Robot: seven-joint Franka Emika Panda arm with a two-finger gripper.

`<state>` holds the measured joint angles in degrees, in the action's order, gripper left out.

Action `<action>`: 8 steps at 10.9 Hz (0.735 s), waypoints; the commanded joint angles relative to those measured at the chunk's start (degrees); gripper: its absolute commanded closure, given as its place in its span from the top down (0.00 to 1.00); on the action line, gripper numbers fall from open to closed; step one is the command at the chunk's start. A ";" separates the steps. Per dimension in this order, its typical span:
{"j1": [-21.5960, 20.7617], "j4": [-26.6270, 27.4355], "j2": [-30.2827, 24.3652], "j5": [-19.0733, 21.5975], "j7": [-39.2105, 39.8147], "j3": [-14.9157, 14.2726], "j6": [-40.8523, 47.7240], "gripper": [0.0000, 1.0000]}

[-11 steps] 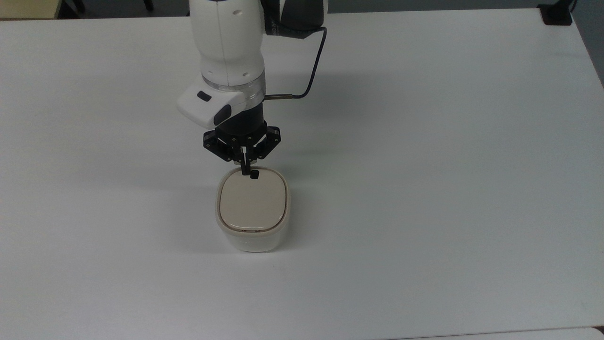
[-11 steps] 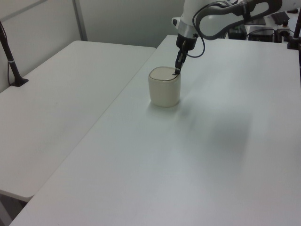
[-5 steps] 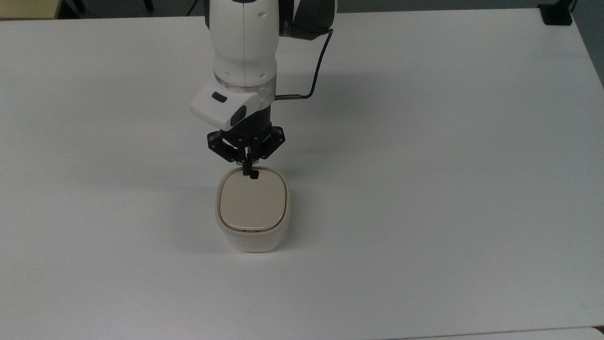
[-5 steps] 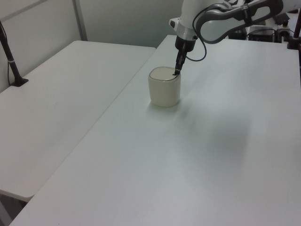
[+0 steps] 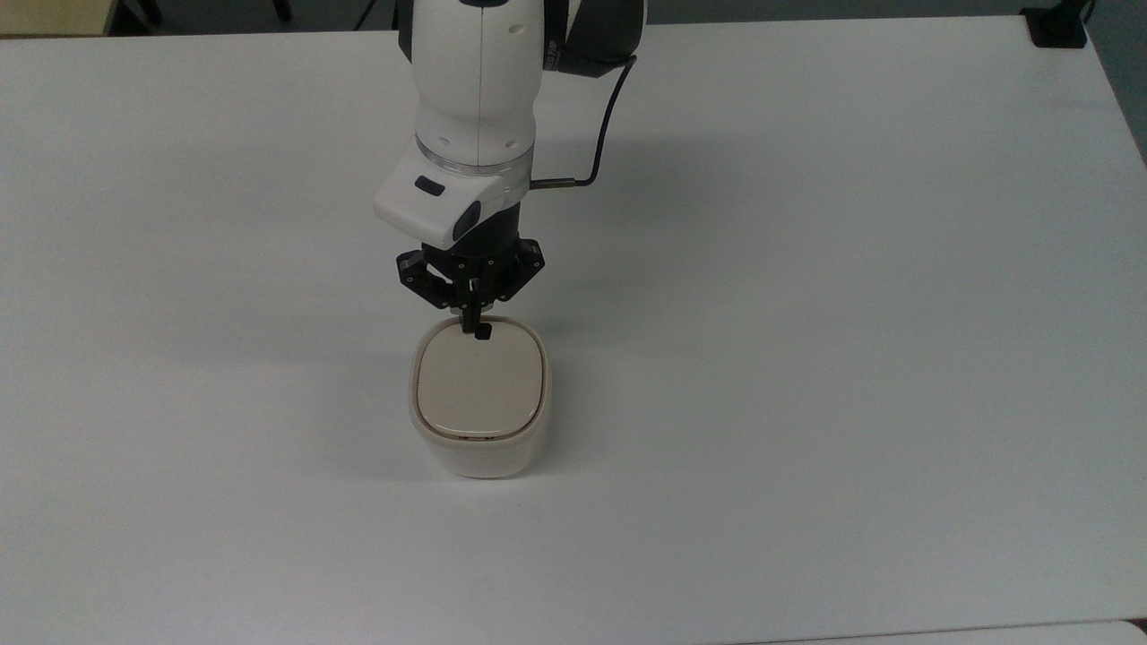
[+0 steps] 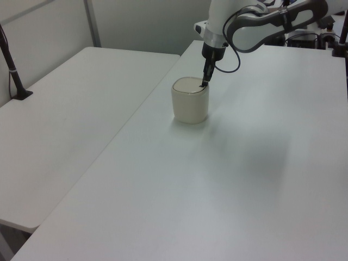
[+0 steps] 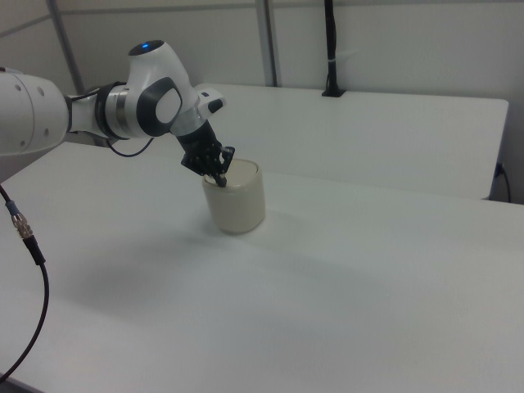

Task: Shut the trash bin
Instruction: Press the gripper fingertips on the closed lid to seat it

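Sitting on the worktop (image 5: pixel 806 358), the cream bin (image 5: pixel 479 394) has its beige lid flat; the clenched pincer (image 5: pixel 469 328) touches its black mark.

White table (image 5: pixel 806 358), second white table (image 6: pixel 65 109) beside it, pale partition wall (image 7: pixel 393 49).

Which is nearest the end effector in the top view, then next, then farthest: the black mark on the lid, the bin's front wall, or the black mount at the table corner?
1. black mark, right at the end effector.
2. front wall, lower in frame.
3. black mount, top right corner.
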<state>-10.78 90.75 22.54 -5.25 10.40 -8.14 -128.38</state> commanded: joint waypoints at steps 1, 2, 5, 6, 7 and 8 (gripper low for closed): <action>-0.91 1.54 4.52 -2.82 1.29 0.41 -1.78 0.03; -0.91 1.45 4.79 -3.35 1.38 0.41 -1.78 0.03; -1.00 1.54 5.06 -3.80 1.38 0.50 -1.70 0.03; -1.00 1.71 5.06 -3.80 1.38 0.58 -1.61 0.03; -1.00 1.71 5.06 -3.71 1.29 0.84 -1.43 0.03; -1.00 1.98 5.14 -3.54 0.94 1.11 -1.17 0.03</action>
<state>-11.19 90.71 22.97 -9.30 11.17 -7.57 -128.40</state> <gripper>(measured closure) 0.965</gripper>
